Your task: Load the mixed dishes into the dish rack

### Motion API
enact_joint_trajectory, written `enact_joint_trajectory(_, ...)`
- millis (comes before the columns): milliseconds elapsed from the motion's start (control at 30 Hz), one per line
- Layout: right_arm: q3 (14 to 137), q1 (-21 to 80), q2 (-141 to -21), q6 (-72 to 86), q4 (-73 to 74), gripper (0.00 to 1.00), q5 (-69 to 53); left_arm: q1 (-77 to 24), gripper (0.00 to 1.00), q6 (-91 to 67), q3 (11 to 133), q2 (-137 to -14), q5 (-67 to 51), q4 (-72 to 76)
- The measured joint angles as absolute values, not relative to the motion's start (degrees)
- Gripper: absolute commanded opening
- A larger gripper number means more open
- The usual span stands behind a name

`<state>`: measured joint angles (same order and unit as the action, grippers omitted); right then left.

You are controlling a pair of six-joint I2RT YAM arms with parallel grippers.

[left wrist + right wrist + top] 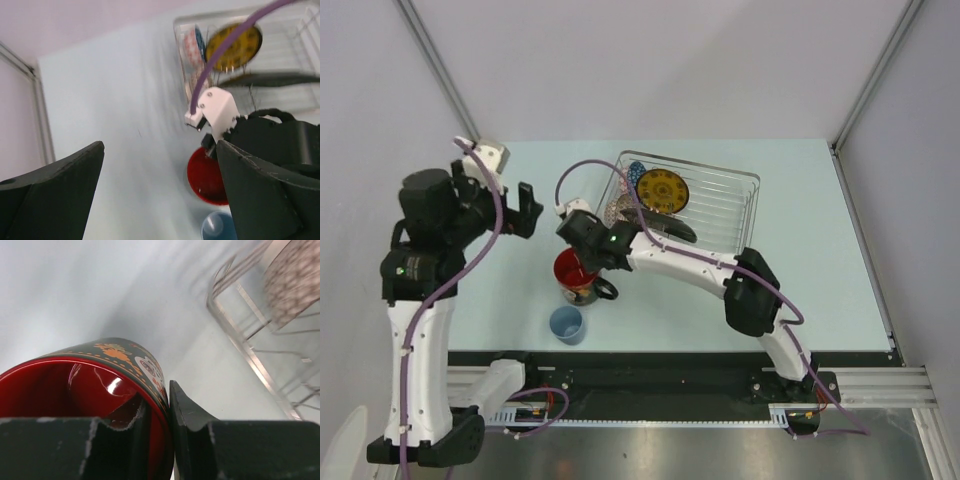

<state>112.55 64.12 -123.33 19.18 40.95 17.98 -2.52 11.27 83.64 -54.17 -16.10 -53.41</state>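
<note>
The black mug with red inside stands left of the silver wire dish rack. My right gripper is shut on its rim, one finger inside and one outside; the mug fills the lower left of the right wrist view. I cannot tell if it is lifted. The light-blue cup sits in front of it. In the rack are the yellow plate, the dark square plate, a pinkish bowl and a blue bowl. My left gripper is open and empty, high to the mug's left.
The left wrist view shows the mug's red inside, the cup, the yellow plate and the right arm's white wrist part. The rack's wire corner lies right of the mug. Grey walls enclose the table.
</note>
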Motion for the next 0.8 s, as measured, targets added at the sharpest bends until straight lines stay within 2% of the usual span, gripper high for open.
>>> enact_joint_trajectory(167, 125.67, 62.74, -120.70, 18.00, 44.97, 0.00, 17.52, -2.48, 1.00, 7.88, 100.73, -57.74, -15.44, -52.14)
enact_joint_trajectory(267, 132.46, 60.71, -117.58, 17.98, 46.28, 0.00, 16.03, -2.48, 1.00, 5.67, 106.06, -58.72, -16.25, -51.07)
enact_joint_trajectory(367, 133.36, 55.72, -111.24, 20.25, 46.28, 0.00, 11.79, -2.48, 1.00, 2.48, 108.60, -58.78, -18.96, -50.68)
enact_joint_trajectory(467, 121.60, 44.36, -98.67, 25.54, 39.57, 0.00, 3.40, -2.44, 1.00, -2.26, 109.19, -59.00, -24.97, -49.17)
enact_joint_trajectory(567, 102.52, 29.02, -84.75, 34.70, 27.94, 0.00, -4.69, -2.44, 1.00, -7.75, 108.09, -59.59, -34.44, -45.87)
enact_joint_trajectory(633, 89.97, 18.61, -77.80, 42.92, 19.07, 0.00, -8.54, -2.44, 1.00, -13.54, 102.72, -59.05, -44.29, -39.70)
enact_joint_trajectory(700, 85.38, 14.92, -76.01, 47.53, 16.19, 0.00, -9.98, -2.55, 1.00, -19.62, 96.62, -58.65, -51.42, -33.32)
enact_joint_trajectory(800, 82.96, 16.67, -77.38, 53.78, 11.27, 0.00, -15.62, -3.81, 1.00, -31.66, 83.94, -58.26, -60.16, -19.68)
